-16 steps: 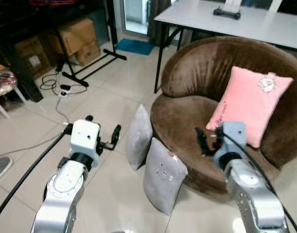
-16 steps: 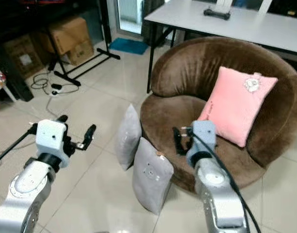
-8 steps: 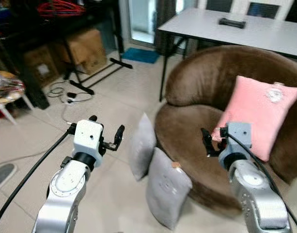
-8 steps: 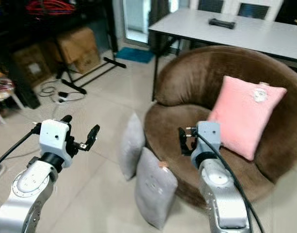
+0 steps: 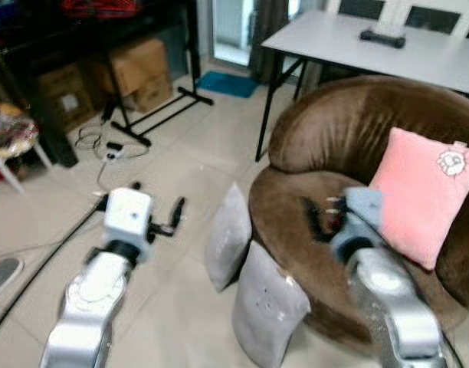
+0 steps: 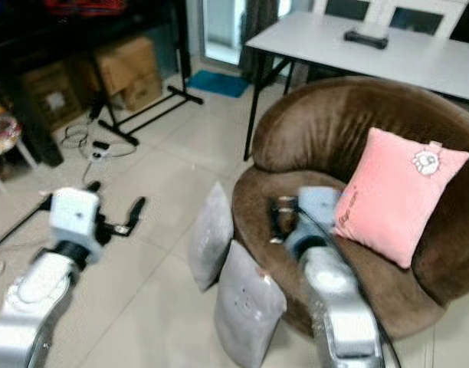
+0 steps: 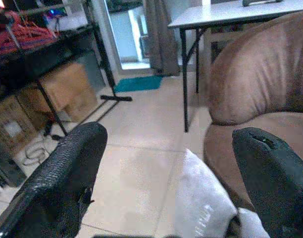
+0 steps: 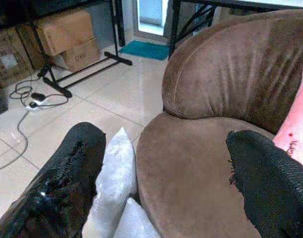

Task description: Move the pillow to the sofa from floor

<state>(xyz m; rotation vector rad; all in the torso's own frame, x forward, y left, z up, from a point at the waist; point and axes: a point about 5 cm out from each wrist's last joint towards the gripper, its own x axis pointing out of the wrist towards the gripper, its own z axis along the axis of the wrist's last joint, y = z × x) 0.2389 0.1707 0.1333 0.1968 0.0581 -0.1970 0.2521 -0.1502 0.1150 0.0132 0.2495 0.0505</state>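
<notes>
While both arms are raised, the left claw (image 5: pixel 175 211) hangs over the floor (image 5: pixel 181 161) with fingers apart, empty, likely readied for a grab. Just right of it and lower, two grey pillows lean on the sofa (image 5: pixel 334 130) front: near pillow (image 5: pixel 267 303) and far pillow (image 5: pixel 226 236), both on the floor. Right claw (image 6: pixel 279 218), fingers apart and empty, hovers over the sofa seat. A pink pillow (image 5: pixel 422 195) sits just right of it, propped on the backrest. Nothing gripped yet; the approach seems unfinished.
</notes>
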